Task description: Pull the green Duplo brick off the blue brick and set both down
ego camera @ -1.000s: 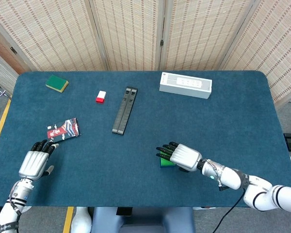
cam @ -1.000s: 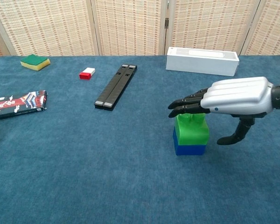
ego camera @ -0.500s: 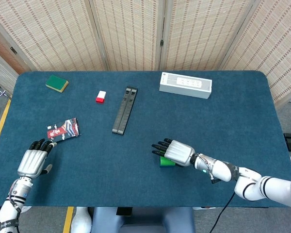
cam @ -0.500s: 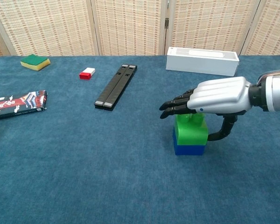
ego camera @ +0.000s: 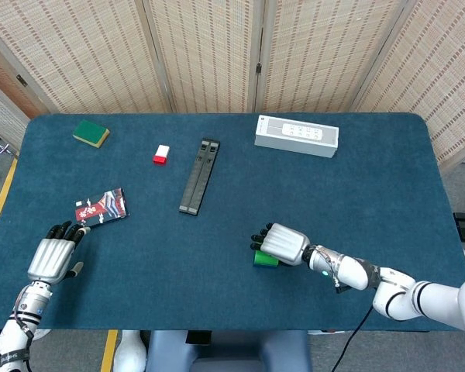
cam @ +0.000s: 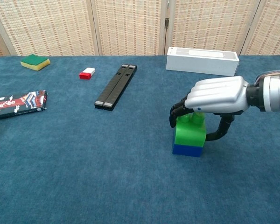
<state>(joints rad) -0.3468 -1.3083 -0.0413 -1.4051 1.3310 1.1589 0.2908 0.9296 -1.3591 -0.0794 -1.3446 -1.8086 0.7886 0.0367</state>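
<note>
The green brick [cam: 190, 131] stands pressed onto the blue brick [cam: 188, 149] on the blue table, front right of centre. My right hand [cam: 217, 95] lies over the stack, its fingers curled down on the green brick's left top and the thumb at its right side. From the head view only a green edge [ego camera: 263, 259] shows beside that hand [ego camera: 284, 242]; the blue brick is hidden there. My left hand [ego camera: 48, 260] rests flat near the front left edge, fingers stretched out and holding nothing.
A white box [ego camera: 296, 136] lies at the back right. A black bar [ego camera: 199, 176] lies at mid-table, with a small red-and-white block [ego camera: 161, 154] to its left. A green sponge [ego camera: 91, 133] is at the back left, and a printed packet [ego camera: 101, 207] lies just beyond my left hand.
My right hand moved left over the stack, and its outstretched fingers curled down around the green brick. The stack shifted slightly. My left hand stayed put.
</note>
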